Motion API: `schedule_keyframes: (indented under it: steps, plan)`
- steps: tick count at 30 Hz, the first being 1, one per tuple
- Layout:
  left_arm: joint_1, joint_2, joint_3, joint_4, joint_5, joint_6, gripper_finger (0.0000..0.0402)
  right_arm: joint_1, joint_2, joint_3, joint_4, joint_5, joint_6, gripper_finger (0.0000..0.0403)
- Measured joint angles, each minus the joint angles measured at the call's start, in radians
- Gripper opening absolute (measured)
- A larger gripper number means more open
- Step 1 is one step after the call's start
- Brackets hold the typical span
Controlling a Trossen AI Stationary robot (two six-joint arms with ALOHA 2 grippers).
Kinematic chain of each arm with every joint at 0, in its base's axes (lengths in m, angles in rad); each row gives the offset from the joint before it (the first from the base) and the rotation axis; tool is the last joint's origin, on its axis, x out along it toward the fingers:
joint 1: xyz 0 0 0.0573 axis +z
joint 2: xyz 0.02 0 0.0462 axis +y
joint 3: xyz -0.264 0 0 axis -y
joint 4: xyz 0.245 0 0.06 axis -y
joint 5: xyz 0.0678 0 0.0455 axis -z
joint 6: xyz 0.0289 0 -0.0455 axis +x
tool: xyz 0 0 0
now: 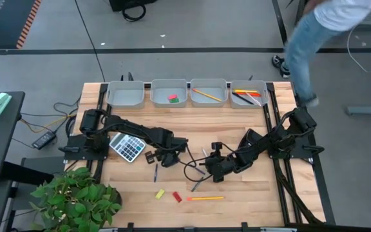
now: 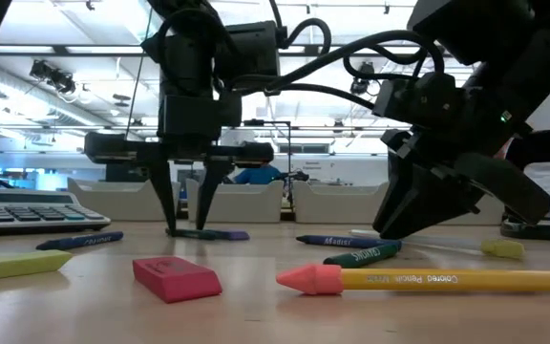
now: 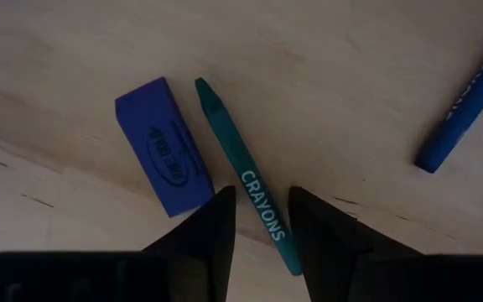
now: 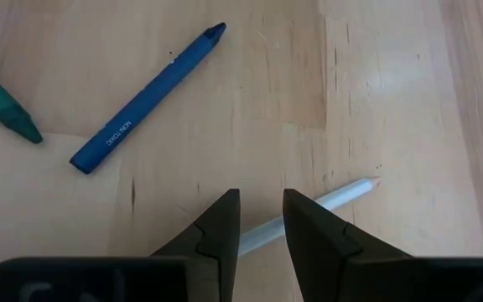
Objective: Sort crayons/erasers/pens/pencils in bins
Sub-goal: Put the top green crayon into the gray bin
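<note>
My left gripper (image 3: 262,210) is open and low over the table's middle (image 1: 166,156). Its fingers stand on either side of a teal crayon (image 3: 243,184) that lies flat beside a blue eraser (image 3: 162,159). My right gripper (image 4: 262,214) is open a little to the right (image 1: 214,164), and its fingers straddle a thin white stick (image 4: 334,197) lying on the wood. Four grey bins (image 1: 127,94) stand in a row along the far edge. One holds erasers (image 1: 172,98), one a pencil (image 1: 205,94), and one several sticks (image 1: 248,96).
A grey calculator (image 1: 126,147) lies left of my left gripper. Blue crayons (image 1: 156,171) (image 4: 145,88), a yellow eraser (image 1: 160,193), a red eraser (image 2: 175,277) and a yellow pencil (image 2: 437,279) lie near the table's near edge. A plant (image 1: 76,200) is at the near left corner. A person (image 1: 314,32) walks beyond the far right.
</note>
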Motion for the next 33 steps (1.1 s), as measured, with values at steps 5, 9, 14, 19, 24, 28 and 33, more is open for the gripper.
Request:
schedule_keyframes:
  steps: [5,9,14,19,24,28,33]
  plan:
    - [0.005,0.000,-0.002,0.000,0.004,-0.079,0.0123,0.000,0.000,0.000,0.000,0.000,0.000,0.0103]
    - [0.004,0.000,-0.002,-0.001,0.001,-0.181,0.0121,0.000,0.001,0.000,0.000,0.000,0.003,0.0103]
    - [-0.008,0.000,-0.002,-0.004,-0.005,-0.399,0.0095,0.000,0.001,0.000,-0.001,0.000,0.013,0.0103]
    - [-0.024,0.000,-0.003,-0.006,-0.027,-0.508,0.0053,0.000,0.001,0.000,-0.002,0.000,0.012,0.0103]
    - [-0.036,-0.002,-0.003,-0.003,-0.037,-0.620,0.0022,0.000,0.001,0.000,-0.003,0.000,0.015,0.0103]
    - [-0.048,-0.002,-0.002,0.004,-0.039,-0.646,0.0028,-0.001,0.000,0.000,-0.010,0.000,0.007,0.0103]
    - [-0.049,-0.002,0.000,0.002,-0.038,-0.647,0.0044,-0.001,-0.057,-0.004,-0.087,-0.004,0.028,0.0103]
